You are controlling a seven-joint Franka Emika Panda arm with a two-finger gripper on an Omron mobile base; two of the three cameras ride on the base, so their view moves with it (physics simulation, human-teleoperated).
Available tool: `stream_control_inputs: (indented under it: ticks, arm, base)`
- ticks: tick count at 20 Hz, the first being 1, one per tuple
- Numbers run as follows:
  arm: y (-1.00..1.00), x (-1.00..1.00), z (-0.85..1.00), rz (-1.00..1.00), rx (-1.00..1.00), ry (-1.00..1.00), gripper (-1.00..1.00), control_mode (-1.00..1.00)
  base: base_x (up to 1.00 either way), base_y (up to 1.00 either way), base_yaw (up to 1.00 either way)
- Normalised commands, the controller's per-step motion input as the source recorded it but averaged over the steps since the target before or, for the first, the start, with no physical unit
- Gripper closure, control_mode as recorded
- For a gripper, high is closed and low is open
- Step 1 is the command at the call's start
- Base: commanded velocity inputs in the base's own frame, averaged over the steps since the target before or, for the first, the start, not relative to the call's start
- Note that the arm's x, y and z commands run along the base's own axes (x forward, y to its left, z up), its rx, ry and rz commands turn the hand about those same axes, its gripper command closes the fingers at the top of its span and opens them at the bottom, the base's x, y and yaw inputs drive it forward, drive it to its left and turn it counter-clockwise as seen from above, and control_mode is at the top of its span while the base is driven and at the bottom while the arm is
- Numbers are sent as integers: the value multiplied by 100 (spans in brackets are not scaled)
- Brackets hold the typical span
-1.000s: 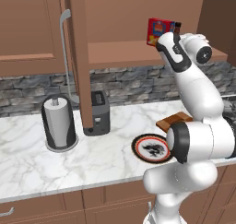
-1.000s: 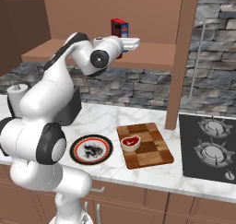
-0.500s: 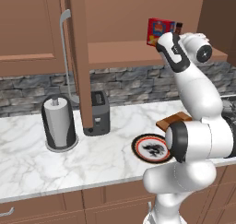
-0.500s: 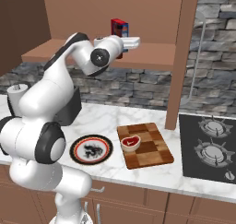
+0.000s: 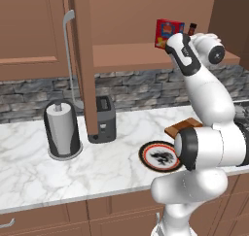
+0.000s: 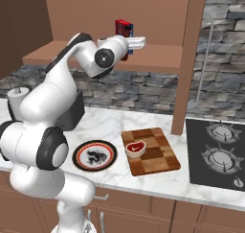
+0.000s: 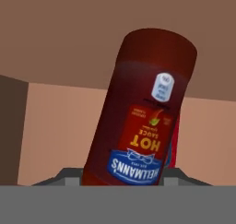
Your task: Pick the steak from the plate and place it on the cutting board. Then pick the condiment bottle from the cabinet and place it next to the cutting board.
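steak (image 6: 135,147) on cutting board (image 6: 158,157), at 3 o'clock of plate (image 6: 82,150): first step done | condiment bottle (image 7: 143,117) tilted on cabinet (image 6: 162,59) shelf, between the tips of end effector (image 6: 139,42) | grip: cannot tell | left: lift bottle, set on bench (image 6: 105,126) beside board

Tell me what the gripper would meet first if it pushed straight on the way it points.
Most likely the slim dark red hot sauce bottle, which is right before the gripper in the hand view, on the brown wooden cabinet shelf. Depth is unclear; they may already touch.
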Motion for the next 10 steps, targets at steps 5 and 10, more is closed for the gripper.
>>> stream_control_inputs:
  ticks: [5, 10]
  arm:
    - [13, 0, 14, 0, 0, 5, 100, -100]
    - [15, -3, 16, 2, 0, 0, 100, -100]
  base:
    - [0, 0, 0]
    - [0, 0, 0]
